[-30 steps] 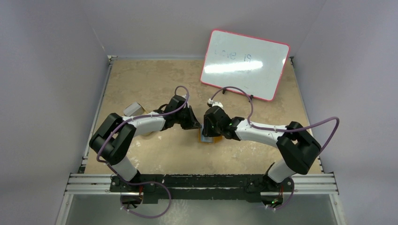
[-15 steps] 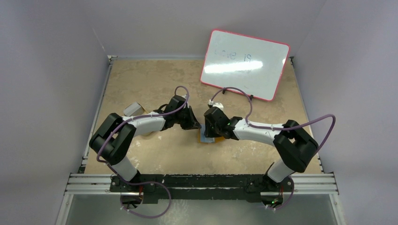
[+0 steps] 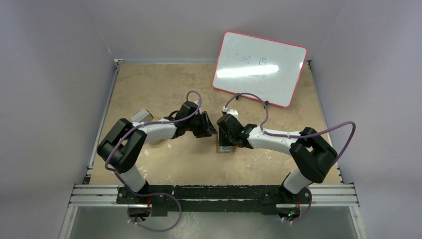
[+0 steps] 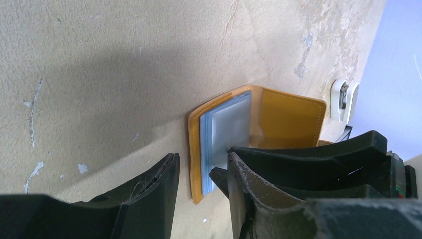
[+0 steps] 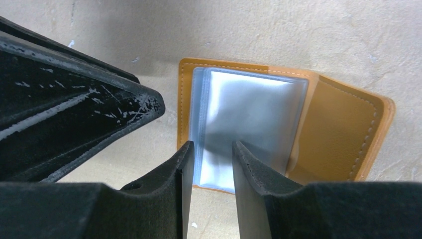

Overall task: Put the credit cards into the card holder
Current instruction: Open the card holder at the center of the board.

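The counter (image 3: 164, 89) is a beige, mottled, stone-like slab with pale scuffs. Near its middle the card holder (image 3: 225, 147) lies open and flat, orange-brown, with pale bluish-clear leaves stacked on one half. A pink-framed whiteboard (image 3: 260, 68) sits tilted at the far right. A grey block (image 3: 141, 115) lies at the left, partly hidden.
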Available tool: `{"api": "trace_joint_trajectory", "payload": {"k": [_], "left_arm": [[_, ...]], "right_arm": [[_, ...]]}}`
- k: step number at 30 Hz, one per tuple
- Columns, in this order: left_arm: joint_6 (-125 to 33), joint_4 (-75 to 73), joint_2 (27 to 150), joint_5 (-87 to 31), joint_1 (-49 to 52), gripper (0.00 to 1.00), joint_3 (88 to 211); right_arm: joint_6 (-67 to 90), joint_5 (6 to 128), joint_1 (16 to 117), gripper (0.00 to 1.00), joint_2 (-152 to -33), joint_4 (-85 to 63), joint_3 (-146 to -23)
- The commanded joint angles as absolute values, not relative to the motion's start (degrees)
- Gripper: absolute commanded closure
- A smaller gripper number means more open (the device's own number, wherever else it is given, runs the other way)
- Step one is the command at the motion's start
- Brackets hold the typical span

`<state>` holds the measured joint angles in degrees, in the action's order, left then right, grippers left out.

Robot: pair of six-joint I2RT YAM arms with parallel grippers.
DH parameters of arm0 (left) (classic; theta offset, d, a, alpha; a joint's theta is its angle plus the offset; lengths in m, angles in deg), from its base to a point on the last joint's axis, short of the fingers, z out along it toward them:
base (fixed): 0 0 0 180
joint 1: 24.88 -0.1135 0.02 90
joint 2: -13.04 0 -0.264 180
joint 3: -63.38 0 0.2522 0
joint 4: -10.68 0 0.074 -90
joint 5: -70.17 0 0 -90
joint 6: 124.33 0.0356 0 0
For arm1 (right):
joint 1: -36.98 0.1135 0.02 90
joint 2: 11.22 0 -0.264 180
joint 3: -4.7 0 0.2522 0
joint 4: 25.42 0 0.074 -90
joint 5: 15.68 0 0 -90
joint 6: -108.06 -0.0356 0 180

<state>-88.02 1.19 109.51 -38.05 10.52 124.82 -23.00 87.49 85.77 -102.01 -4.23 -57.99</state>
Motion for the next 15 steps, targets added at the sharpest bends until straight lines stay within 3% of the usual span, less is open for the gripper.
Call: {"api": "trace_joint_trajectory", "payload": {"k": [1, 15], "left_arm": [[-88.5, 4.9, 109.9, -37.29, 10.89, 0.6, 124.45], [-90.14, 5.03, 109.14, -34.79, 10.9, 0.61, 122.97]], "right_arm": [[-24.35, 92.21, 85.71, 0.63, -102.03, -2.28, -57.96], [-23.86, 97.28, 85.8, 0.37, -103.2, -0.17, -58.72]]}}
